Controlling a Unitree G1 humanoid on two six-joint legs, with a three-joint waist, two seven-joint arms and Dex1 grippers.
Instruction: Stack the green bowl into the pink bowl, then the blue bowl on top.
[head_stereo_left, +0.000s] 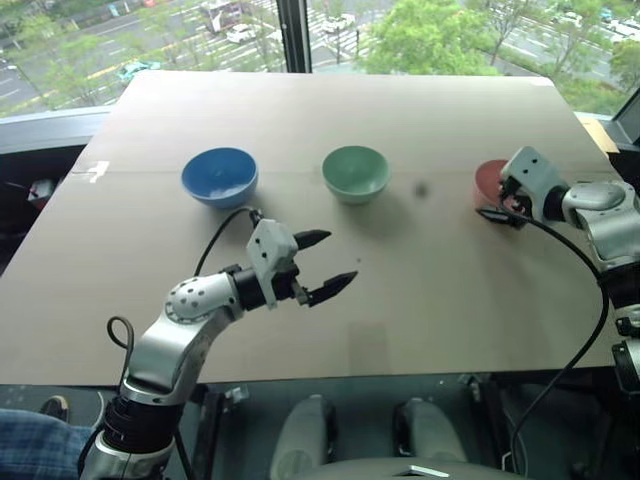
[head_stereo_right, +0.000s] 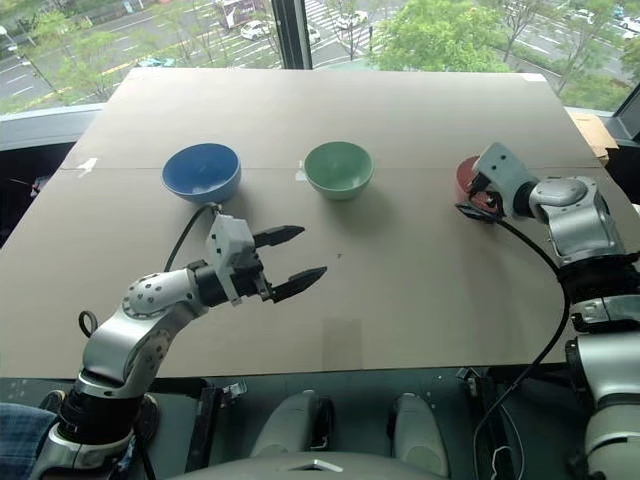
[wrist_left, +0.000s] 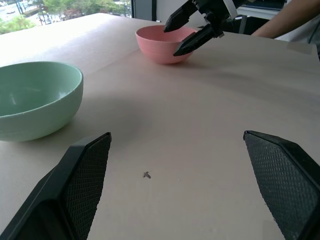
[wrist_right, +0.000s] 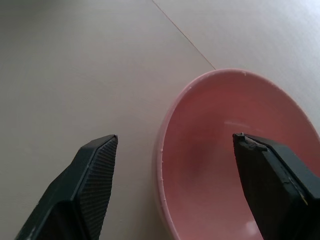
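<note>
Blue bowl (head_stereo_left: 219, 175) left of green bowl (head_stereo_left: 356, 172), pink bowl (head_stereo_left: 489, 182) right of it. Left gripper (head_stereo_left: 322, 263) wide open, empty, short of green. Right gripper (wrist_left: 192, 31) open, empty, straddling pink's rim. We should brace pink, approach green squarely.

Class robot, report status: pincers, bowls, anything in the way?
Both pincers open, nothing held. Left pincer over bare table, short of green bowl. Right pincer straddling pink bowl rim. Blue bowl untouched. No obstructions.
</note>
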